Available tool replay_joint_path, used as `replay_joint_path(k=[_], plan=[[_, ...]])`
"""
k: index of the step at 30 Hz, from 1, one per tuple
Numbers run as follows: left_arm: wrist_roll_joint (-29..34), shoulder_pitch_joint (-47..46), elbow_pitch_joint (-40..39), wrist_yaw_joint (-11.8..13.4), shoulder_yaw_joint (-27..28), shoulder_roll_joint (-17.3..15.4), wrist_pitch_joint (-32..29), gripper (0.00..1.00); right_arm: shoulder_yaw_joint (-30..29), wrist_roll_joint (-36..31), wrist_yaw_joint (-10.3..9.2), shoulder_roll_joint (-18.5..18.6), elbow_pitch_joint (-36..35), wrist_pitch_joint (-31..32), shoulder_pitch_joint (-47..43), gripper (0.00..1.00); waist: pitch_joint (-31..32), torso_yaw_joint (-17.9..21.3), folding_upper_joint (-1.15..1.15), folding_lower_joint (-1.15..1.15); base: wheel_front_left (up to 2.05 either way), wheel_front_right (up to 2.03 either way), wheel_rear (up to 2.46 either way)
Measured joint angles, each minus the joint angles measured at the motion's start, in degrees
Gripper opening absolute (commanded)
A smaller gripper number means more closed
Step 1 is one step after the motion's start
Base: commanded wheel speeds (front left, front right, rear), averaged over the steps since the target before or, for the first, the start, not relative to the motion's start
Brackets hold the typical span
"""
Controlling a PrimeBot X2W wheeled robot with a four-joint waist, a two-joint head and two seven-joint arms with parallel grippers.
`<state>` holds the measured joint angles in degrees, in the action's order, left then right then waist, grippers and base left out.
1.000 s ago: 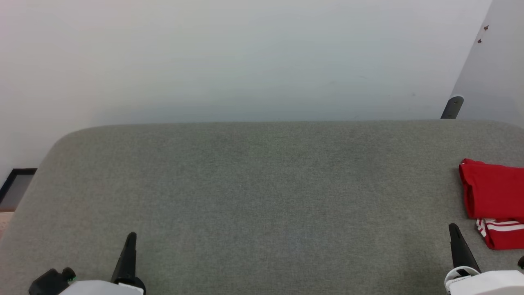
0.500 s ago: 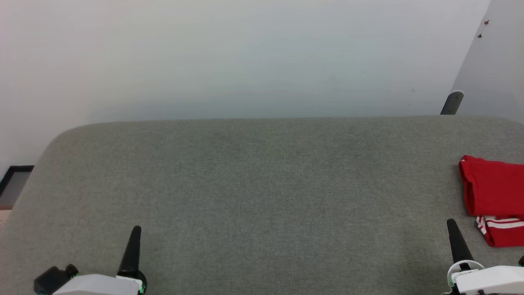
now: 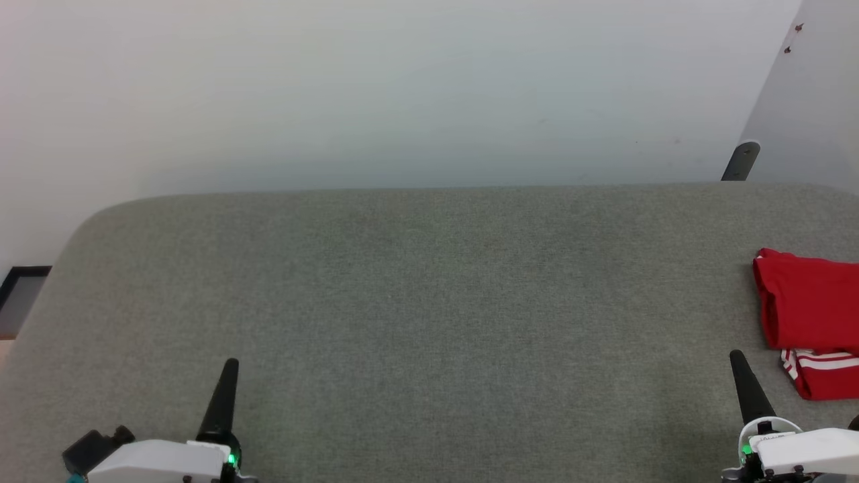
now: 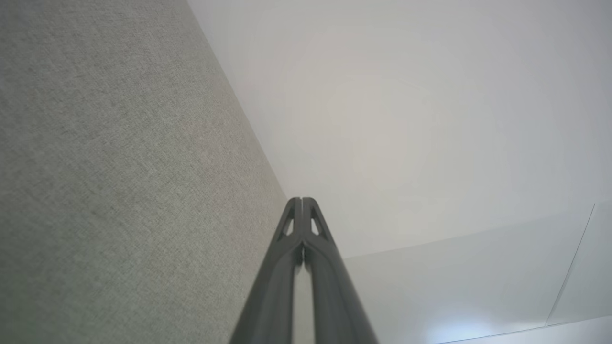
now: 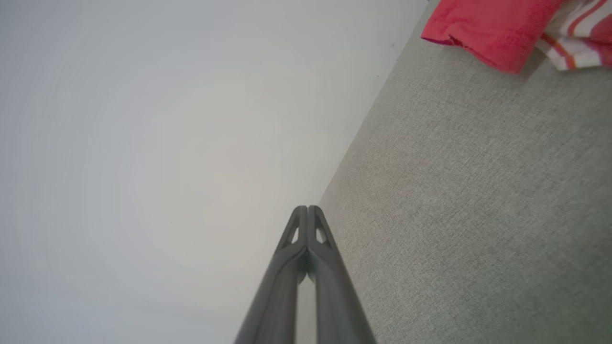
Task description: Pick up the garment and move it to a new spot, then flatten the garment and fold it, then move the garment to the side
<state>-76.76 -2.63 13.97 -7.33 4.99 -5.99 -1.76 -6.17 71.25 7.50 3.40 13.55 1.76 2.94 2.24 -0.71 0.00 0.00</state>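
Nearest, the left gripper (image 3: 228, 369) and the right gripper (image 3: 738, 361) hover clenched and empty over the grey padded surface (image 3: 429, 302); just beyond the right one, the garment (image 3: 809, 305) lies folded at the surface's right edge; the task looks essentially finished, with nothing evidently left.

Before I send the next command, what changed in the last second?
The head camera moved: the whole scene sits slightly higher. The left gripper edged forward and inward. Nothing taken or released. Unchanged: the garment folded at the right of the grey surface; the right gripper, like the left, shut and empty.
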Motion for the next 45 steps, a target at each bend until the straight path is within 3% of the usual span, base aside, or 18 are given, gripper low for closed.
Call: replay_joint_path(k=[45], plan=[[-15.57, -3.33, 0.07, 0.0, 1.51, 3.2, -4.83, 0.0, -0.4, 21.05, -0.02, -0.41, 0.49, 4.81, 3.26, 0.0, -2.42, 0.71, 0.0, 0.0, 0.0, 0.0, 0.0]])
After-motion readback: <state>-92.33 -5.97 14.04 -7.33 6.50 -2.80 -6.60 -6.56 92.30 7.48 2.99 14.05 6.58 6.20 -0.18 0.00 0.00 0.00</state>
